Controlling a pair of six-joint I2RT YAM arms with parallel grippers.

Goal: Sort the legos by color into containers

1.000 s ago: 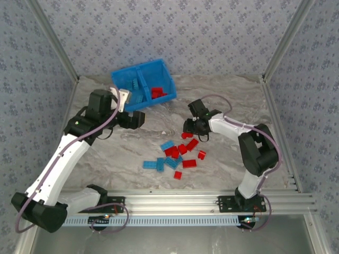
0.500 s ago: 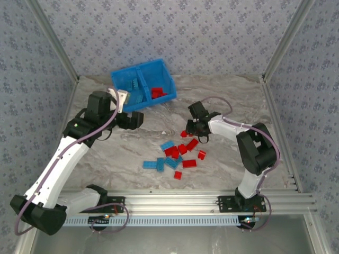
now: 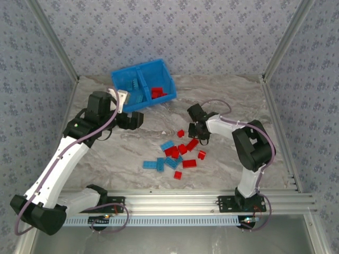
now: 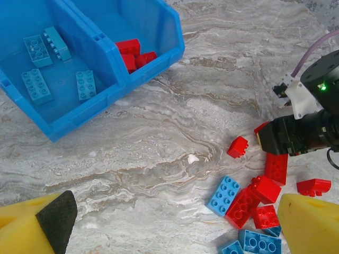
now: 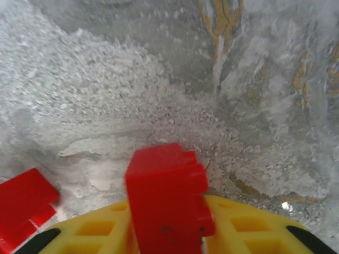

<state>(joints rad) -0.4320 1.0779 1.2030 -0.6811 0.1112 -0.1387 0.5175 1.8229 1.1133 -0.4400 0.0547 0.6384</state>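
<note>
The right gripper (image 3: 196,129) pinches a red brick (image 5: 165,198) that juts forward of the grip, near the loose pile (image 3: 177,156) and well apart from the bin (image 4: 90,109), so it might twist free in transit, while the left gripper (image 3: 130,109) hangs spread wide

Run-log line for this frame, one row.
left gripper: open, near blue rectangular plastic bin | right gripper: shut on small red plastic brick | loose bricks: on grey marbled table
</note>
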